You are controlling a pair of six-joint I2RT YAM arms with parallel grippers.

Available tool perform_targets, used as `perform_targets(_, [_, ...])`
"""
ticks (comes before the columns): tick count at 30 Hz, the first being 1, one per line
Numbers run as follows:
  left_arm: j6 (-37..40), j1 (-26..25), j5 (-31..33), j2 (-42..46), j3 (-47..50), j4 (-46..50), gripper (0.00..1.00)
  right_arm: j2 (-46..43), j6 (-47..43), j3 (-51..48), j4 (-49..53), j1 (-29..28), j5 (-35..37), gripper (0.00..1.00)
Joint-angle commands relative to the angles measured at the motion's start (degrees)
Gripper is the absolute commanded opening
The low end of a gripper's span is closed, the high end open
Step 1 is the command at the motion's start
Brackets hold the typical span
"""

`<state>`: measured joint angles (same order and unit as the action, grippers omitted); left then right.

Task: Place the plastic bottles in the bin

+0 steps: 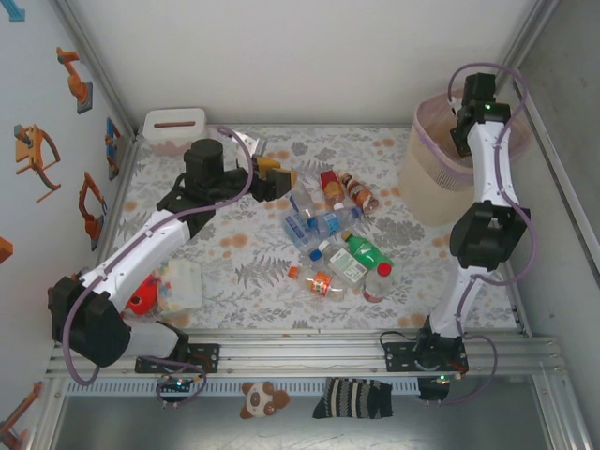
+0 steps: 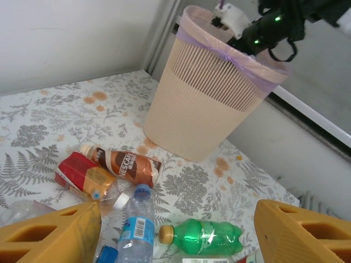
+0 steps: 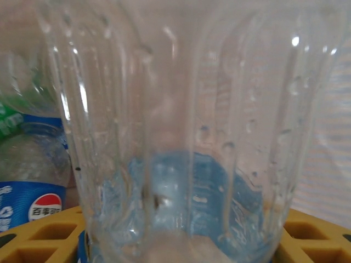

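Several plastic bottles (image 1: 333, 239) lie heaped mid-table. My left gripper (image 1: 274, 176) hovers open just left of the heap. Between its yellow fingers (image 2: 55, 233) the left wrist view shows a green bottle (image 2: 205, 236), a clear blue-labelled bottle (image 2: 137, 224), a brown coffee bottle (image 2: 126, 167) and a red-orange one (image 2: 82, 176), none of them touched. The beige-pink bin (image 1: 441, 178) with its pink liner (image 2: 230, 52) stands at the far right. My right gripper (image 1: 463, 136) hangs over the bin's mouth, shut on a clear bottle (image 3: 181, 126). Beside it shows a blue-labelled cola bottle (image 3: 30, 186).
A white-and-pink tissue box (image 1: 173, 129) sits at the far left corner. A clear boxy container with a red object (image 1: 167, 286) lies near the left arm's base. A plush toy (image 1: 262, 398) and a striped sock (image 1: 352, 398) lie in front of the rail.
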<state>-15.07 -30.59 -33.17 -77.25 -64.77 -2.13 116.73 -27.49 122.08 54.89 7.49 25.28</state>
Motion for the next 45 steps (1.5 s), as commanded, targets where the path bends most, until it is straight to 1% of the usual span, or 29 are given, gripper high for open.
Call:
perform_targets(1, [-1.4,0.3,-2.4,-0.3,-0.6,-1.7,0.73,0.4,-2.8,-3.7,-3.1,1.0,4.2,0.54])
perform_targets(6, [-2.1,0.3,-2.8,-0.4,-0.2,-2.7,0.73,1.1,-3.0,-10.3,-6.9,1.8,4.2,0.56])
perform_targets(11, [-2.2,0.4,-3.0,-0.3,0.1,-2.9,0.73,2.2,-2.7,-12.9,-7.4,2.0,2.4,0.6])
perform_targets(18, [-2.1,0.4,-2.9,0.3,0.2,-2.7,0.73,0.9,-0.3,-12.6,-7.2,1.9,1.0,0.74])
perform_targets(26, [-2.2,0.4,-2.7,0.3,0.4,-2.6,0.73,-4.7,2.3,-10.8,-5.5,1.9,-1.5,0.84])
perform_targets(38, [-2.4,0.4,-2.7,-0.1,0.0,-1.8,0.73,-14.0,7.3,-9.2,-3.3,1.8,-9.9,0.85])
perform_targets(45, [-1.8,0.5,-2.7,-0.1,-0.3,-0.8,0.73,-18.9,12.7,-7.6,-3.1,1.8,-20.4,0.83])
